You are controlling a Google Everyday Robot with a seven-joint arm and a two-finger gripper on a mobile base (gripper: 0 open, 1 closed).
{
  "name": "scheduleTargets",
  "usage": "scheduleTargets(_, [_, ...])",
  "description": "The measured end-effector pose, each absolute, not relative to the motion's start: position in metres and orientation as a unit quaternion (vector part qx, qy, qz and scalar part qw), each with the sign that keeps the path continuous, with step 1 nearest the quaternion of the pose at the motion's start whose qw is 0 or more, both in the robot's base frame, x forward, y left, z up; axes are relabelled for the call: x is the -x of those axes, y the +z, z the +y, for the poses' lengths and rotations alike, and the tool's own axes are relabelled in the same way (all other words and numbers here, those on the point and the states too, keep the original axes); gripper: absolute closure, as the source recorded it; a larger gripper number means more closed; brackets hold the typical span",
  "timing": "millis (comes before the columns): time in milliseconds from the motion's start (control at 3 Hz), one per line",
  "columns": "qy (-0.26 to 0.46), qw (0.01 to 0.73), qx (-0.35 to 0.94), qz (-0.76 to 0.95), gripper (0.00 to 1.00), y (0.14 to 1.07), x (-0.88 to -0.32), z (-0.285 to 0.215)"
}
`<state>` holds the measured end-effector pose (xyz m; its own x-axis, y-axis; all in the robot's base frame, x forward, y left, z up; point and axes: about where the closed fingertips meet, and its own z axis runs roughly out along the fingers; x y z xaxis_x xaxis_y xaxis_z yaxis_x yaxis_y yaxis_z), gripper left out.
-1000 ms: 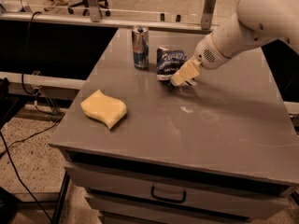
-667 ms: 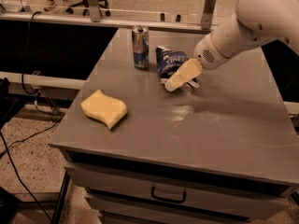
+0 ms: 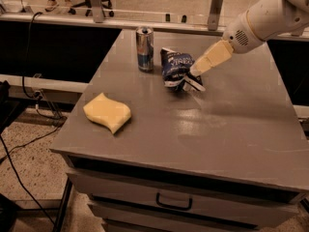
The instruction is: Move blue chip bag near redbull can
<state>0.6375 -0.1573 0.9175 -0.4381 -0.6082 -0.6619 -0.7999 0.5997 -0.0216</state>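
Note:
The blue chip bag, dark navy with white lettering and a white bottom edge, stands crumpled on the grey table at the back middle. The redbull can, slim, silver and blue, stands upright just left of the bag with a small gap between them. My gripper reaches down from the upper right on its white arm. Its cream tip is at the bag's right side, touching or nearly touching it.
A wavy yellow sponge lies on the table near the front left edge. The table has drawers with a handle below its front. Cables run over the floor at the left. A rail and chair legs stand behind the table.
The gripper has lifted slightly up and to the right at the bag's side. The bag, the can and the sponge stay where they were.

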Motion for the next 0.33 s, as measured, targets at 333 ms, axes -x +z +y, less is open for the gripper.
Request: scheduleTargets(333, [0.149, 0.321, 0.422, 0.835, 0.00, 0.9174, -0.6375, -0.1573])
